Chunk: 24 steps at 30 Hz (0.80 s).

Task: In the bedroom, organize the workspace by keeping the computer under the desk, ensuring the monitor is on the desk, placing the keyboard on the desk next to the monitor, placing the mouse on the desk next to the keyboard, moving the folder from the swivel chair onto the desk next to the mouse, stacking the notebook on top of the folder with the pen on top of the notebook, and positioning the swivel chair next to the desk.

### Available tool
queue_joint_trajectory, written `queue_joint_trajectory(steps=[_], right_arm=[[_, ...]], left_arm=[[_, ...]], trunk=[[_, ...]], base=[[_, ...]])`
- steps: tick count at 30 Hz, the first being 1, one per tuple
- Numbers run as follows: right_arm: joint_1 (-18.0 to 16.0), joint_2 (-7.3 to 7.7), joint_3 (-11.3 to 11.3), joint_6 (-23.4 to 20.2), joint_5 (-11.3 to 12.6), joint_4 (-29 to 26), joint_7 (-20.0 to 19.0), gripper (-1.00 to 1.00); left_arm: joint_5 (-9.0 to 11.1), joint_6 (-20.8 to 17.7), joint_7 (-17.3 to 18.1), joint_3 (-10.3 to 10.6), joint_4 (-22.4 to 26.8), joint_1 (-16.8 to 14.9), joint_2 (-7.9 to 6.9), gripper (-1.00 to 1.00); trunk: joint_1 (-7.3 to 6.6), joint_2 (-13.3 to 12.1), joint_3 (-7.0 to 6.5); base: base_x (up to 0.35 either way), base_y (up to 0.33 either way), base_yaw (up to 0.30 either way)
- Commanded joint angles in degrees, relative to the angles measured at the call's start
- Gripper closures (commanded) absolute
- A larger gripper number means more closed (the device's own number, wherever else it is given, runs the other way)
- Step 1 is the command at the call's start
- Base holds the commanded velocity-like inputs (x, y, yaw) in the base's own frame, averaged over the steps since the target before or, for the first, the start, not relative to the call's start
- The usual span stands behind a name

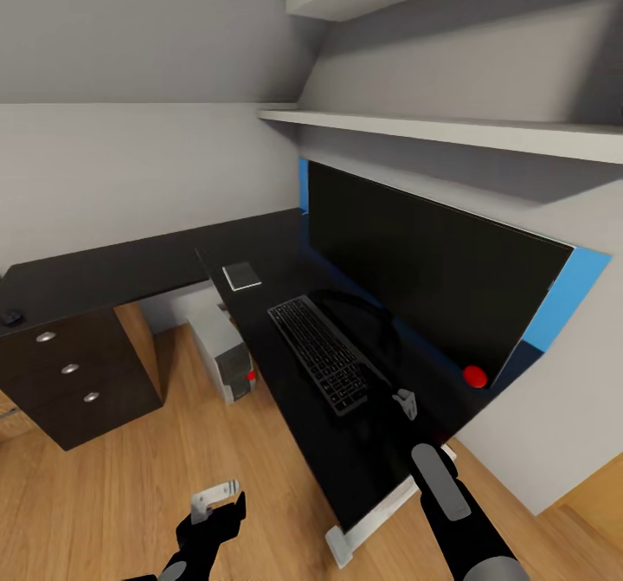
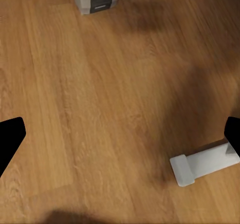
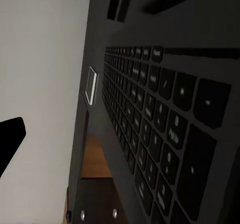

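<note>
Keyboard [image 1: 322,353] flat on desk [image 1: 130,271] front edge, before monitor [image 1: 424,282]. Right gripper [image 1: 405,403] at keyboard's near corner, grip state unclear. Left gripper [image 1: 216,499] spread wide above floor [image 1: 130,494]. Computer [image 1: 221,343] under desk.

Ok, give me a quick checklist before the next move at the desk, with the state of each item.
1. Monitor on the desk: ok.
2. Keyboard on the desk next to the monitor: ok.
3. Computer under the desk: ok.
4. Mouse next to the keyboard: not ok, it sits at the desk's far end.
5. Notebook stacked on a folder: not ok, it lies directly on the desk.
6. Right gripper free of the keyboard: cannot tell.
</note>
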<state>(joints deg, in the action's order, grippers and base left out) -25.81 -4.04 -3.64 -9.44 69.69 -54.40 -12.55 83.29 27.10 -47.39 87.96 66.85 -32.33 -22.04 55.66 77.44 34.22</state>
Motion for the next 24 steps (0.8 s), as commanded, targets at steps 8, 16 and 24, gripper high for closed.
queue_joint_trajectory(steps=[8, 16, 24], right_arm=[[-0.03, -0.01, 0.03, -0.24, 0.53, -0.01, -0.13, -1.0], [-0.03, -0.01, 0.03, -0.23, 0.53, -0.07, -0.18, -1.0], [-0.03, 0.01, 0.03, -0.23, 0.53, -0.08, -0.19, -1.0]], left_arm=[[0.13, 0.23, -0.16, 0.19, 0.04, -0.1, -0.02, -1.0], [0.12, 0.28, -0.16, 0.19, 0.03, -0.1, -0.02, -1.0], [0.12, 0.32, -0.16, 0.19, 0.03, -0.1, -0.02, -1.0]], trunk=[[0.0, 0.03, 0.05], [0.0, 0.03, 0.05], [0.0, 0.03, 0.05]], base=[[-0.185, -0.163, 0.0], [-0.241, -0.238, 0.0], [-0.216, -0.246, 0.0]])
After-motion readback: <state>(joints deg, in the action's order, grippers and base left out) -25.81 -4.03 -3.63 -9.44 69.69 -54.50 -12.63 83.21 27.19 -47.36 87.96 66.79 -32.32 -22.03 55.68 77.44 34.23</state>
